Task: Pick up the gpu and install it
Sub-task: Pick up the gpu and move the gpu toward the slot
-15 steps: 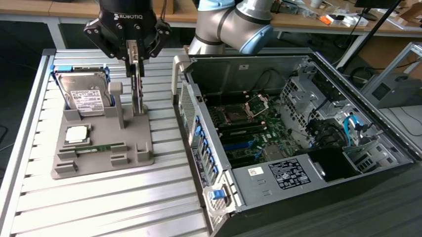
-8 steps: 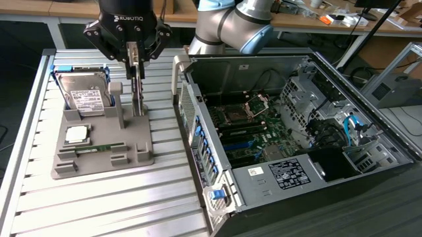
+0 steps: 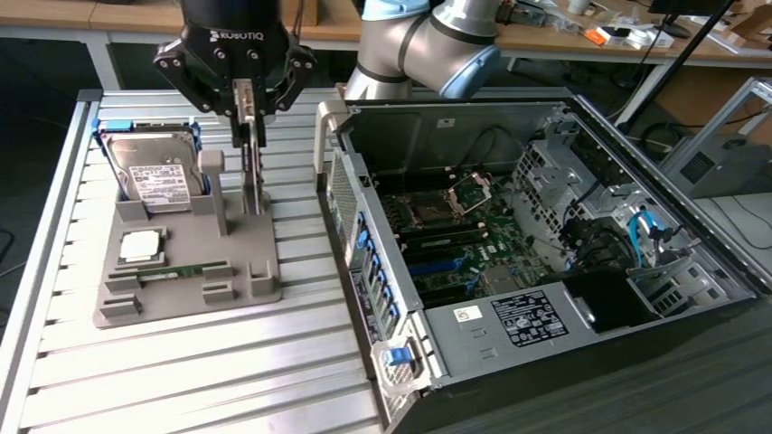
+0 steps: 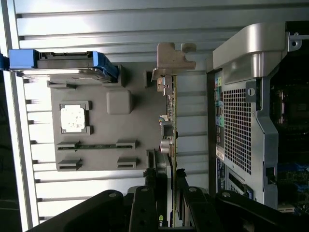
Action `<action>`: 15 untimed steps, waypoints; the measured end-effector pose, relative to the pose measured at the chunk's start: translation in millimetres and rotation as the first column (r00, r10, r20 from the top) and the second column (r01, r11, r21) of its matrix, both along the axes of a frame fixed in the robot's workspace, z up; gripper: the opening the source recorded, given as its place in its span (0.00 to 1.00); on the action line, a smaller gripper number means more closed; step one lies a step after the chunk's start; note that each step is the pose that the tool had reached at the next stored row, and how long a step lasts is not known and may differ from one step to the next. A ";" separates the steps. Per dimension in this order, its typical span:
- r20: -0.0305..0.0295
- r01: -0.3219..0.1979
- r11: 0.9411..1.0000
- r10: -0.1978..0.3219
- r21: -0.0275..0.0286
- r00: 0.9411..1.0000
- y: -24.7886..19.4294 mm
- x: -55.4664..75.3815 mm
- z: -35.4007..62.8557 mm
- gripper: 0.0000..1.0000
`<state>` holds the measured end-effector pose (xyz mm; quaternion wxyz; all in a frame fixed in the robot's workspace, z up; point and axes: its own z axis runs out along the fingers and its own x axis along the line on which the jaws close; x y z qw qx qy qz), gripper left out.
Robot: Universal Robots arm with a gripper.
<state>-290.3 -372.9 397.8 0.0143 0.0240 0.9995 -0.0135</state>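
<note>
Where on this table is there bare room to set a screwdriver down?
Free: the slatted table near the camera, in front of the gray holder and beside the computer case. Crowded: the narrow strip between holder and case, right beside the gpu and the gripper above it.

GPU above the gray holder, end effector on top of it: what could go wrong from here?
1. The gpu hangs on edge above the gray fixture, end effector at its top edge; an off-centre hold could tilt or jam it.
2. The hard drive stands close by and might get bumped.
3. The open case wall rises beside the card; the bracket could catch it.
</note>
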 end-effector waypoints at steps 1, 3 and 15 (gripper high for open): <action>0.000 0.000 1.000 0.000 0.000 1.000 -0.4 0.1 0.0 0.27; 0.000 0.000 1.000 0.000 0.000 1.000 -1.0 0.4 0.2 0.27; 0.000 0.000 1.000 0.000 0.000 1.000 -4.6 0.9 5.0 0.27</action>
